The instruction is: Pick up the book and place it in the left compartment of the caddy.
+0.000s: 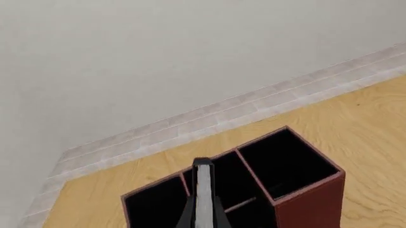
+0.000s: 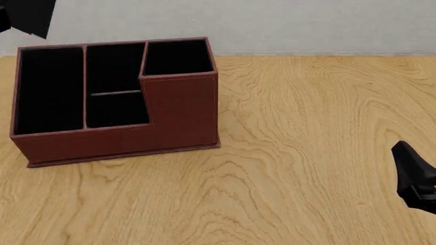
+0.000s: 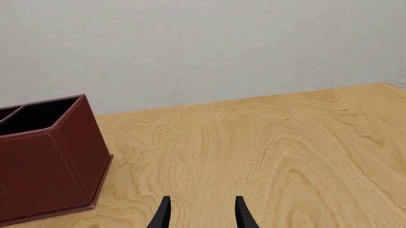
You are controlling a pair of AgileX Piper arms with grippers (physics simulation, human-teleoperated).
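Your left gripper (image 1: 201, 216) pinches the book (image 1: 203, 190) on both covers, white page edge facing the wrist camera, held in the air above the caddy (image 2: 116, 140). Beneath the book you see the caddy's black-lined sections; whether it sits over the left compartment (image 2: 48, 89) cannot be told. Your right gripper (image 3: 200, 213) hangs low over the bare wooden table (image 2: 307, 153), fingers spread with nothing between them, well apart from the caddy. Beyond the caddy's tall corner section (image 2: 177, 56) stands a plain grey wall (image 2: 307, 23).
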